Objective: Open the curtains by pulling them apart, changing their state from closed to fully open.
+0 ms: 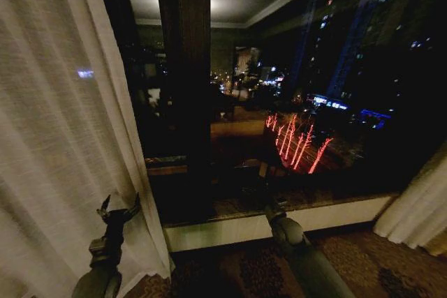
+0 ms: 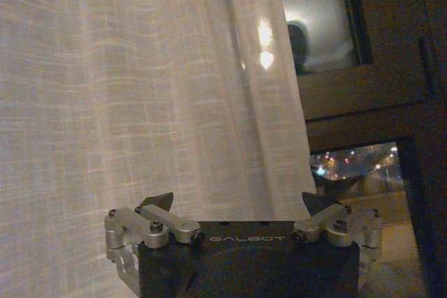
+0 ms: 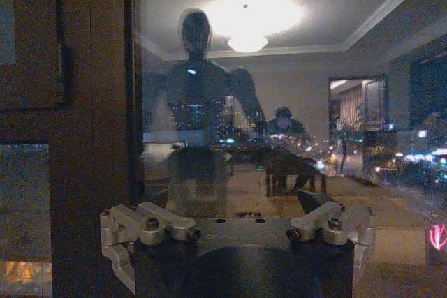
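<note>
Left pincer (image 1: pixel 120 209) agape just beside sheer curtain (image 1: pixel 56 144); right pincer (image 3: pixel 237 209) agape facing window glass (image 3: pixel 279 102)

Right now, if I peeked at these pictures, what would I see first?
Probably the big dark window in the middle, with city lights glowing outside. The sheer left curtain is pulled aside, and the right curtain is bunched at the far right. The open left gripper sits beside the left curtain.

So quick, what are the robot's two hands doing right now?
Left hand: open, holding nothing, right beside the left curtain.
Right hand: open, holding nothing, in front of the window glass.
</note>
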